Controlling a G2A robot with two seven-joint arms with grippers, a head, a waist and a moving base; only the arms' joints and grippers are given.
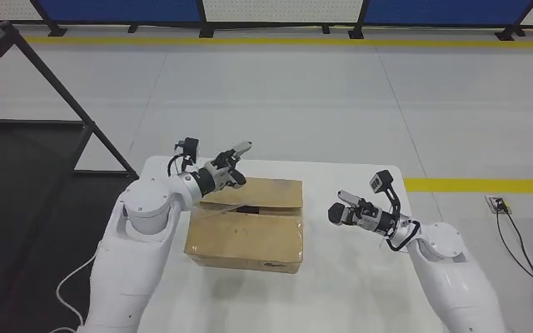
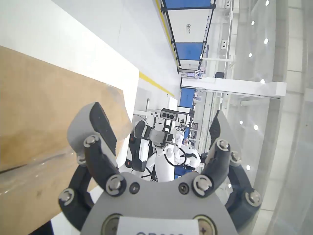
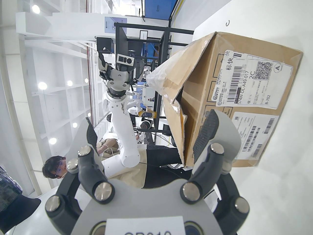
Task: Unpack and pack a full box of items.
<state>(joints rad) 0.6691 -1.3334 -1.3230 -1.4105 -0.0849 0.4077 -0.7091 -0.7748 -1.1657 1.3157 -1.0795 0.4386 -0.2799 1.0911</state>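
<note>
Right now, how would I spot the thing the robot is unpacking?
Find the white table. On it, in front of the robot, sits a brown cardboard box. Its top flaps stand partly open, and white printed labels mark one side.

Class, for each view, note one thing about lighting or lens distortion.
Top view: soft, even light, no hard shadow beside the cardboard box on the table. Left wrist view: ceiling lamps show as bright spots, the wall bows. Right wrist view: the shelving curves.
</note>
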